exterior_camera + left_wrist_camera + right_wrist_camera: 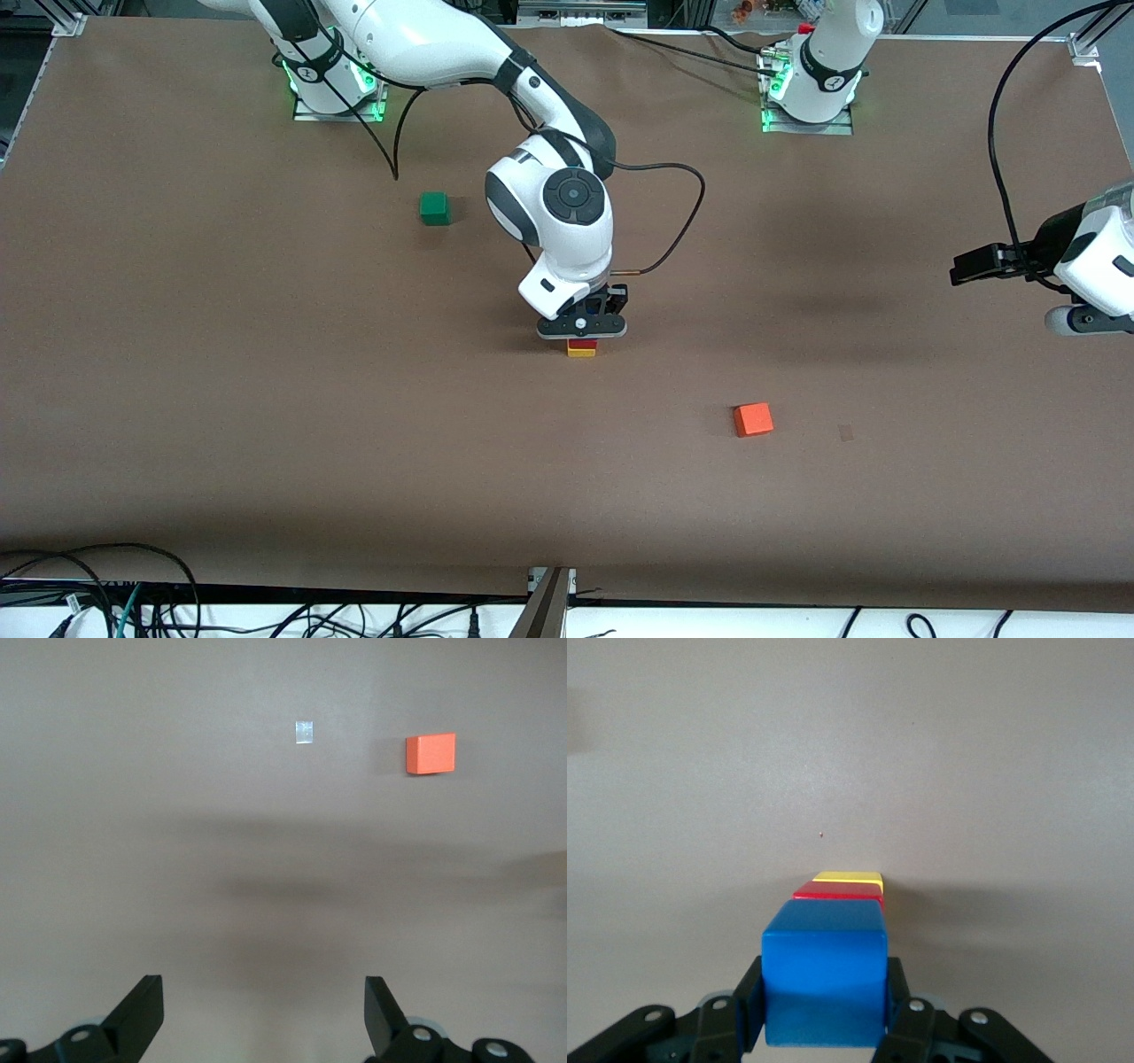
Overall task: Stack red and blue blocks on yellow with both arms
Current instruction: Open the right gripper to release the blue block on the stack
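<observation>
The yellow cube (581, 353) sits mid-table with the deep red cube (582, 344) stacked on it. My right gripper (582, 332) is directly over this stack and hides the blue cube in the front view. In the right wrist view the right gripper (824, 992) is shut on the blue cube (824, 970), which is right above the red cube (838, 892) and the yellow cube (849, 876). I cannot tell whether blue touches red. My left gripper (961, 268) waits open and empty above the left arm's end of the table; it also shows in the left wrist view (264, 1005).
An orange-red cube (753, 419) lies nearer the front camera than the stack, toward the left arm's end, and shows in the left wrist view (431, 754). A green cube (434, 208) lies near the right arm's base. A small clear patch (304, 731) lies beside the orange-red cube.
</observation>
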Controlling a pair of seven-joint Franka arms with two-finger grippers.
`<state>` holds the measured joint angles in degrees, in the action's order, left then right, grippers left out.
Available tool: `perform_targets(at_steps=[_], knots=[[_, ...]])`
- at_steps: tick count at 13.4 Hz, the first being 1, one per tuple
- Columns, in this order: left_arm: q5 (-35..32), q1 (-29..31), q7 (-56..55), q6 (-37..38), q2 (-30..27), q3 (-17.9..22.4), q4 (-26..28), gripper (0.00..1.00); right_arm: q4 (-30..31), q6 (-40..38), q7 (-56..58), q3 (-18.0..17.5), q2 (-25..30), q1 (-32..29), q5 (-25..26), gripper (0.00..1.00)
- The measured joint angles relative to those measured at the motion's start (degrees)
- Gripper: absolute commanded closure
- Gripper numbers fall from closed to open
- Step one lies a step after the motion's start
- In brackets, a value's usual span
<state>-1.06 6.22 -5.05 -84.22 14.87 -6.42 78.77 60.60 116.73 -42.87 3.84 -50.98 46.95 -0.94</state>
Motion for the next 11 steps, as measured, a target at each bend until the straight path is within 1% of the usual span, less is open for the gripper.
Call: perform_targets(at_steps=[1, 7, 9, 11], knots=[[0.0, 0.0, 0.0, 0.0, 0.0, 0.0, 0.1, 0.00, 0.0, 0.0, 0.0, 0.0, 0.0, 0.0, 0.1, 0.00], [0.0, 0.0, 0.0, -0.1, 0.0, 0.0, 0.1, 0.00, -0.1, -0.3, -1.8, 0.4, -0.2, 0.0, 0.2, 0.00], [0.0, -0.1, 0.0, -0.1, 0.0, -0.1, 0.1, 0.00, -1.3, -2.3, -2.0, 0.9, 0.1, 0.0, 0.3, 0.00], [0.0, -0.1, 0.0, -0.1, 0.0, -0.1, 0.1, 0.00, -2.7, -5.9, -2.2, 2.2, 2.3, -0.3, 0.3, 0.00]])
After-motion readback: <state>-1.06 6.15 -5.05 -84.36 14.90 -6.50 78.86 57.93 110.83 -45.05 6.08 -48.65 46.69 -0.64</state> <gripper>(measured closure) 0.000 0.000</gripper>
